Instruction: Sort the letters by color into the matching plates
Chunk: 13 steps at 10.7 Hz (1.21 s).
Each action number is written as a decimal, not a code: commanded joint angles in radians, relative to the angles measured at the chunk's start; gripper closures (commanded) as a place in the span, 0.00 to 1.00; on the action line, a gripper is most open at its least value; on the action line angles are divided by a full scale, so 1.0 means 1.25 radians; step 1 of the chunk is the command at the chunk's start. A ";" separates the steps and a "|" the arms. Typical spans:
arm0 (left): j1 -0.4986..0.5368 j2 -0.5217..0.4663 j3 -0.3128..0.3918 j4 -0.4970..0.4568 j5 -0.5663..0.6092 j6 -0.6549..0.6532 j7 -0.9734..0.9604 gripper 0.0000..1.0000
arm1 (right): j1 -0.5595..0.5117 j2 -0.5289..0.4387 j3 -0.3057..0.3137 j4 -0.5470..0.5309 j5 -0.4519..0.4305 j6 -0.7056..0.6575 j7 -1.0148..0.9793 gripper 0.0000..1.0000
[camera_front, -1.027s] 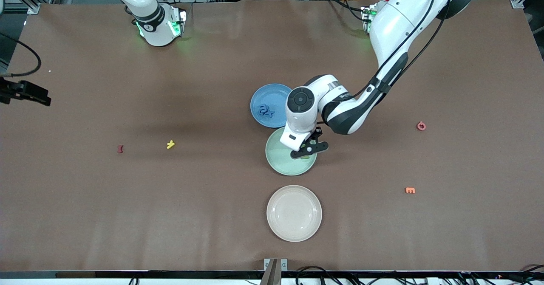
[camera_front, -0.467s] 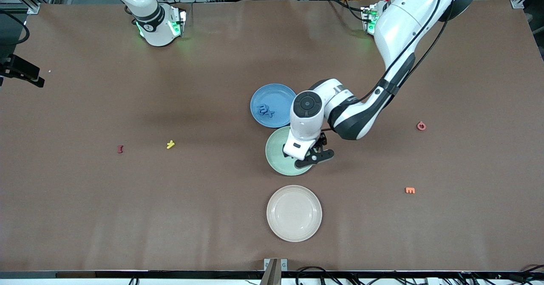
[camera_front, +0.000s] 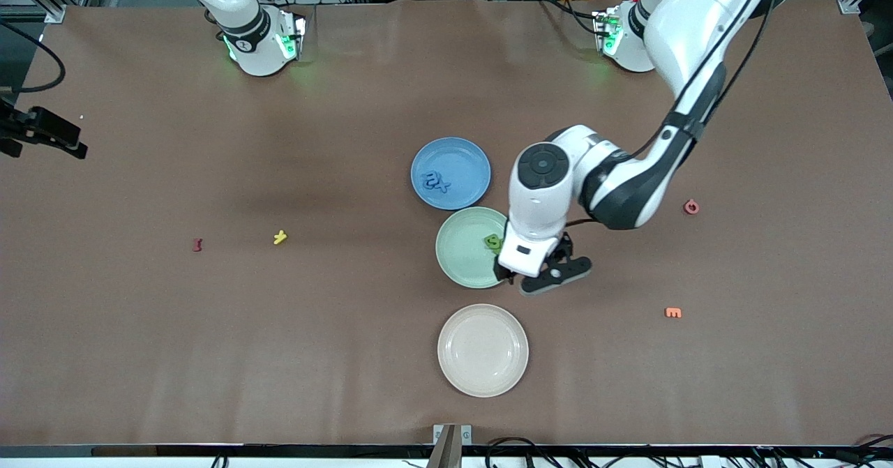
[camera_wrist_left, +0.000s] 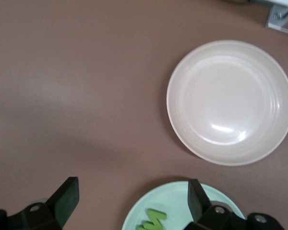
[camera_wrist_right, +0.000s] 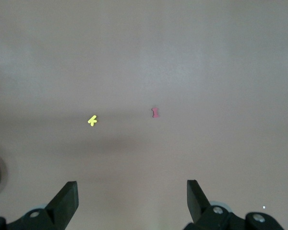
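Left gripper hangs with its fingers spread wide and holding nothing, over the mint green plate's rim at the left arm's end. Its green letter lies in that plate, just beside it. Right gripper waits with fingers apart, high above the yellow letter and red letter.

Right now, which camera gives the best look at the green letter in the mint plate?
The front view: the green letter lies mostly in view in the mint plate, beside the open left hand. The left wrist view catches only part of it at the frame's edge. The right wrist view misses it.
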 commanded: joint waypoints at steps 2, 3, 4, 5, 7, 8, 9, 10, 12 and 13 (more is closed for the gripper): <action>0.065 -0.084 -0.002 -0.036 -0.008 -0.006 0.121 0.00 | 0.028 -0.019 -0.007 -0.039 0.010 0.050 0.050 0.00; 0.081 -0.106 0.008 -0.037 -0.055 -0.009 0.198 0.00 | 0.027 -0.019 -0.007 -0.052 0.010 0.063 0.050 0.00; 0.097 -0.138 0.043 -0.037 -0.121 -0.017 0.304 0.00 | 0.027 -0.019 -0.007 -0.057 0.010 0.071 0.050 0.00; 0.097 -0.169 0.093 -0.039 -0.196 -0.024 0.426 0.00 | 0.027 -0.019 -0.007 -0.055 0.010 0.074 0.050 0.00; 0.094 -0.231 0.183 -0.039 -0.328 -0.093 0.628 0.00 | 0.027 -0.015 -0.007 -0.057 0.010 0.078 0.050 0.00; 0.094 -0.258 0.218 -0.036 -0.382 -0.142 0.696 0.00 | 0.027 -0.014 -0.007 -0.057 0.010 0.079 0.048 0.00; 0.093 -0.278 0.259 -0.035 -0.432 -0.180 0.749 0.00 | 0.024 -0.014 -0.005 -0.057 0.010 0.084 0.046 0.00; 0.093 -0.295 0.292 -0.035 -0.470 -0.209 0.795 0.00 | 0.026 -0.014 -0.005 -0.057 0.010 0.083 0.044 0.00; 0.096 -0.339 0.319 -0.035 -0.482 -0.296 0.864 0.00 | 0.031 -0.003 -0.005 -0.053 0.008 0.084 0.042 0.00; 0.096 -0.365 0.327 -0.035 -0.486 -0.334 0.862 0.00 | 0.031 -0.001 -0.004 -0.052 0.008 0.084 0.042 0.00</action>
